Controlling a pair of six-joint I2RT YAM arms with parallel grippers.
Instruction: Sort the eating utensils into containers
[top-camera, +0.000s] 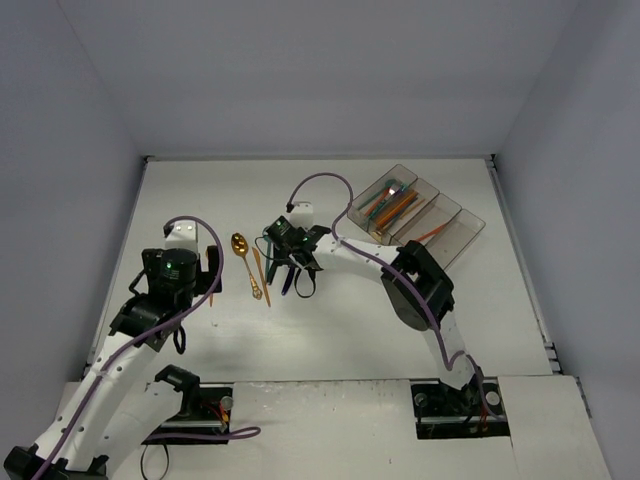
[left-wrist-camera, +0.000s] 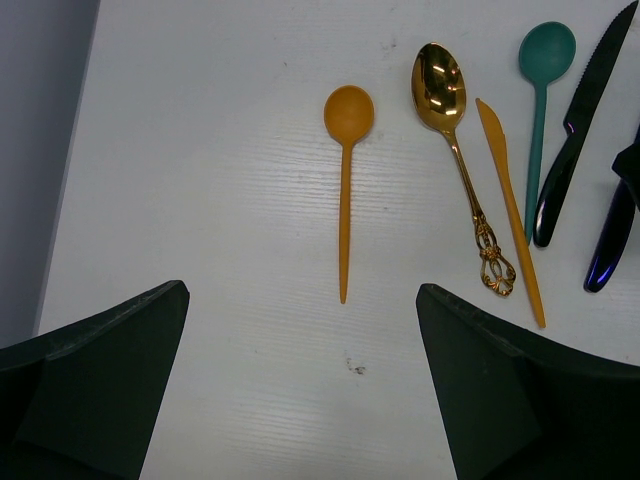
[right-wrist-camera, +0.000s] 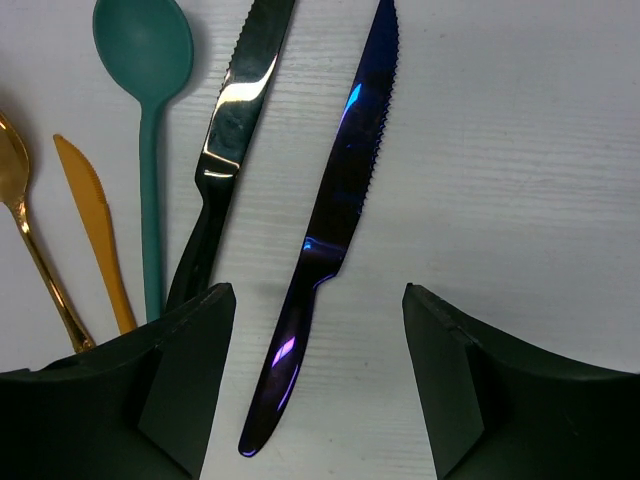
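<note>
Several utensils lie side by side left of the table's middle. The left wrist view shows an orange spoon (left-wrist-camera: 345, 190), gold spoon (left-wrist-camera: 455, 150), orange knife (left-wrist-camera: 510, 210), teal spoon (left-wrist-camera: 540, 110), black knife (left-wrist-camera: 575, 140) and navy knife (left-wrist-camera: 610, 240). My right gripper (right-wrist-camera: 318, 380) is open just above the navy knife (right-wrist-camera: 335, 230), its handle between the fingers; it also shows from above (top-camera: 293, 278). My left gripper (left-wrist-camera: 300, 390) is open and empty, high above the orange spoon. The containers (top-camera: 415, 215) stand at the back right, holding orange and teal utensils.
The black knife (right-wrist-camera: 228, 140) and teal spoon (right-wrist-camera: 148, 100) lie close to my right gripper's left finger. The right arm stretches across the table from its base to the utensil row. Grey walls close in the table on three sides.
</note>
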